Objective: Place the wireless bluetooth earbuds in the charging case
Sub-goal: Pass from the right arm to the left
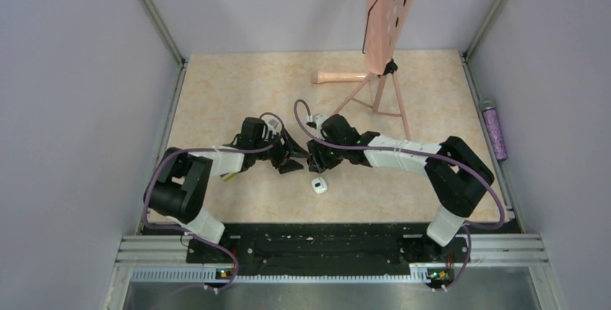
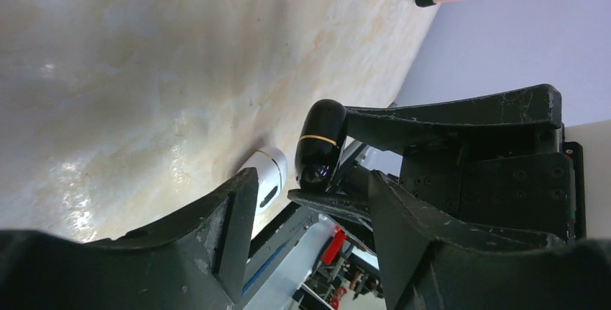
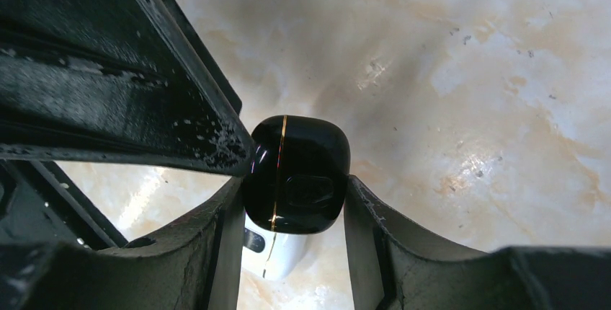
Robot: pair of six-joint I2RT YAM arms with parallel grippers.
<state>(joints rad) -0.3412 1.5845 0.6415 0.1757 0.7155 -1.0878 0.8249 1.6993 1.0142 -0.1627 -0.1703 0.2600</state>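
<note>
- Black, glossy and seamed in gold, a rounded case (image 3: 299, 166) is clamped between the fingers of the right pincer (image 3: 292, 200) and held just above the table (image 3: 468, 72). It is judged to be the charging case, with its lid shut.
- The left pincer (image 2: 311, 213) is seen with its fingers apart and nothing gripped. One finger lies against, or just beside, the side of the case.
- A white piece (image 2: 265, 176), ringed in gold, lies on the table near the held case.
- The earbuds cannot be made out in any view, so their place cannot be told.
- A slip is judged the main risk. The shell is smooth and is pinched on its curved sides, so a push from the left finger could twist it or squeeze it out.
- If dropped, the case could strike the white piece and knock both away.
- If the lid were pried under so narrow a hold, the case could be levered loose.
</note>
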